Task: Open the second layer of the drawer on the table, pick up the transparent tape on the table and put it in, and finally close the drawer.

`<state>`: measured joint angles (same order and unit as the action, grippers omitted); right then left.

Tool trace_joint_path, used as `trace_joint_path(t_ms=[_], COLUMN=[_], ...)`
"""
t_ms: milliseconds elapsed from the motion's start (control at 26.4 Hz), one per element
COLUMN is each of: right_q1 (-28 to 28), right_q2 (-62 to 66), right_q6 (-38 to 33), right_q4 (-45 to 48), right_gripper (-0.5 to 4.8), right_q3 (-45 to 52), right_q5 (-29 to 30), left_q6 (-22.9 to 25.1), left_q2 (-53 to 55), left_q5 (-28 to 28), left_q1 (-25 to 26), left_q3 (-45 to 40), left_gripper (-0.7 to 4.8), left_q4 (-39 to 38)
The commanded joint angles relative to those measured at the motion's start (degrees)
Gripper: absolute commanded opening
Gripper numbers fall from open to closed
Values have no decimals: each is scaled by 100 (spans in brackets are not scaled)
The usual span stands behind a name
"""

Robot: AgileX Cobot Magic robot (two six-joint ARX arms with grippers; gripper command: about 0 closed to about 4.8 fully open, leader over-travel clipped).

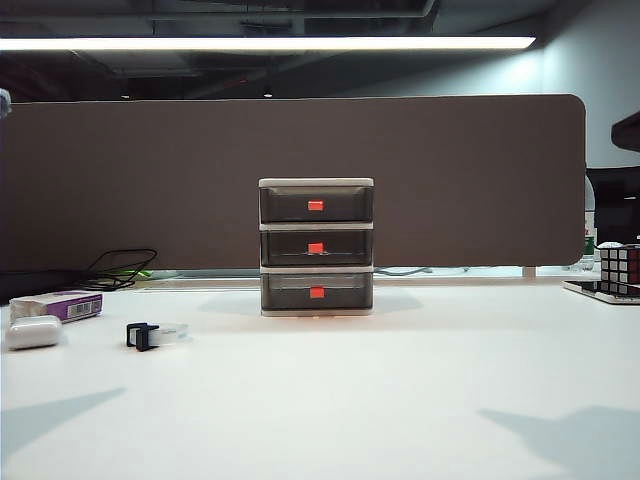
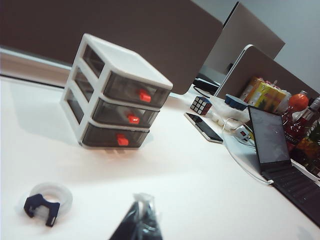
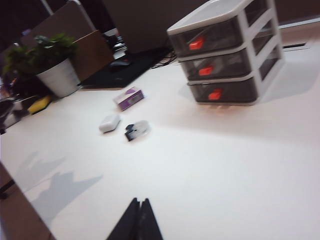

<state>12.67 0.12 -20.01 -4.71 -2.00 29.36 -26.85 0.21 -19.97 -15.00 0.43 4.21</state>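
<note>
Left gripper (image 2: 140, 220) shows at the edge of its wrist view, dark fingers pressed together, holding nothing, raised above the table (image 2: 200, 190). Right gripper (image 3: 137, 222) likewise: fingers meeting in a point, closed on nothing, high over the white surface. Only a small part of each arm appears at the sides of the exterior view; their shadows fall on the near corners.

Drawer (image 1: 316, 247) stands upright mid-table against the brown partition (image 1: 450, 180), all three tiers pushed in. Second layer (image 1: 316, 246) closed, red tab facing front.

Transparent tape (image 1: 157, 334) lies flat on the table, well left of the drawer, black cutter clip toward the left. White rounded case (image 1: 33, 331) and purple-and-white box (image 1: 60, 304) sit further left. Rubik's cube (image 1: 620, 264) at far right.
</note>
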Motion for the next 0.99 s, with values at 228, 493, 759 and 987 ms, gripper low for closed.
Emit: trace_joint_path(t_ms=[228,493,759,987], right_q1=[9,9,7,11], right_q2=[11,173,1342,3434], right_q6=[44,48,308,846], right_q4=[184,232,953,1307], right_gripper=[-5,-5,-5,-5], right_q3=[-90,-125,-479,-1561], right_q5=[-68,-374,-420,-354], left_q6=[-212,-208,304,232], left_q2=[914,2846,5600,8137], left_q5=[498,496,708,514], left_q1=[2,-164,-957,-1239], left_q3=[11,116,535,1543], left_gripper=[-5,-5,-5,71], left_q4=[1137,2555,5154,6236])
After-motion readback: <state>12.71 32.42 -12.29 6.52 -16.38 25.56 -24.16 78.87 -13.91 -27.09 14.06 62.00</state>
